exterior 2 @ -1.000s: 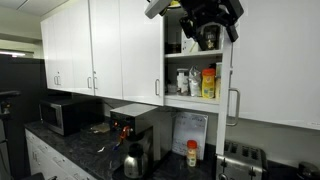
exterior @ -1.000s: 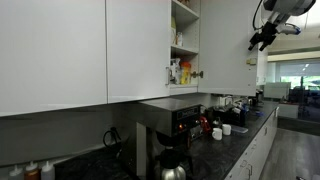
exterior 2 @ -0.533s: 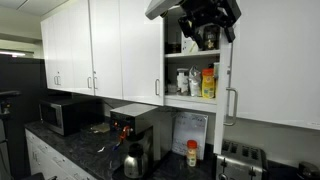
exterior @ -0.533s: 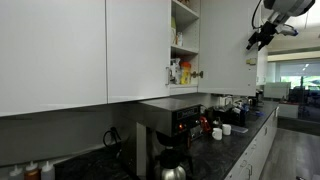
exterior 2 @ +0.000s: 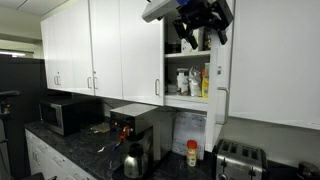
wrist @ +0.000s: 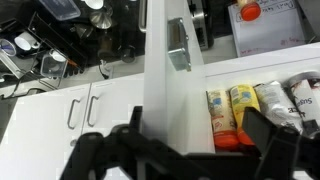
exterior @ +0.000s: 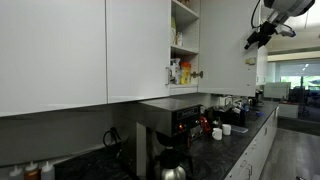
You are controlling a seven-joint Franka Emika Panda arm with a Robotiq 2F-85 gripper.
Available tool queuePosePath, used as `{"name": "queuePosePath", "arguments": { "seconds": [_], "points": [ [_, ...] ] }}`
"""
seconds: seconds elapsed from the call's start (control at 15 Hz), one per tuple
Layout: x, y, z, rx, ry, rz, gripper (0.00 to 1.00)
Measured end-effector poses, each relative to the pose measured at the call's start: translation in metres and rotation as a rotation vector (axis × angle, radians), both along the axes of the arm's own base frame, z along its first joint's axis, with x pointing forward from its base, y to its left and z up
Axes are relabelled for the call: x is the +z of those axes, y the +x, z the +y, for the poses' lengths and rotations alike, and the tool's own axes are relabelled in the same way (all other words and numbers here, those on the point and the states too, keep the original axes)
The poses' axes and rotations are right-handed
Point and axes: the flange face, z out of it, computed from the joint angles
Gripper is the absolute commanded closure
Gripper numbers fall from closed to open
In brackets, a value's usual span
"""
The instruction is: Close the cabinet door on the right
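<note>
The tall plain white cabinet door (exterior 2: 268, 60) has swung a little further towards its frame over the last second. In an exterior view its free edge now covers more of the open shelved compartment (exterior 2: 190, 80) than it did, so the gap I look into is narrower. It is not shut yet and stands partly open, hinged on the far side of that gap. My black Robotiq gripper (exterior 2: 196, 20) has travelled with it, sitting high against the door's upper free edge, and in an exterior view (exterior: 258, 38) it has crept slightly towards the cabinet. From the wrist view the gripper (wrist: 175, 150) has its two dark fingers (wrist: 268, 145) spread wide apart, the white door edge (wrist: 165, 90) running up between them; they clasp nothing, so I judge this to be a push, not a grasp. The slim silver bar handle (exterior 2: 217, 105) has shifted across with the panel. The coloured bottles on the shelf (exterior 2: 205, 82) are now partly masked. The push is working, but I judge that more of the same sweep is needed.
</note>
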Motion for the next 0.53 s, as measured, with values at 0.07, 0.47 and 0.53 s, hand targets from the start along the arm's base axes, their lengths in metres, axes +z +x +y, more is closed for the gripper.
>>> {"name": "queuePosePath", "arguments": {
  "seconds": [0.07,0.47,0.53],
  "points": [
    [0.0,-0.001,0.003,0.007,0.001,-0.001,0.0],
    [0.007,-0.005,0.035,0.065,-0.043,0.034,0.0],
    [0.009,-0.005,0.042,0.075,-0.053,0.041,0.0]
  ]
}}
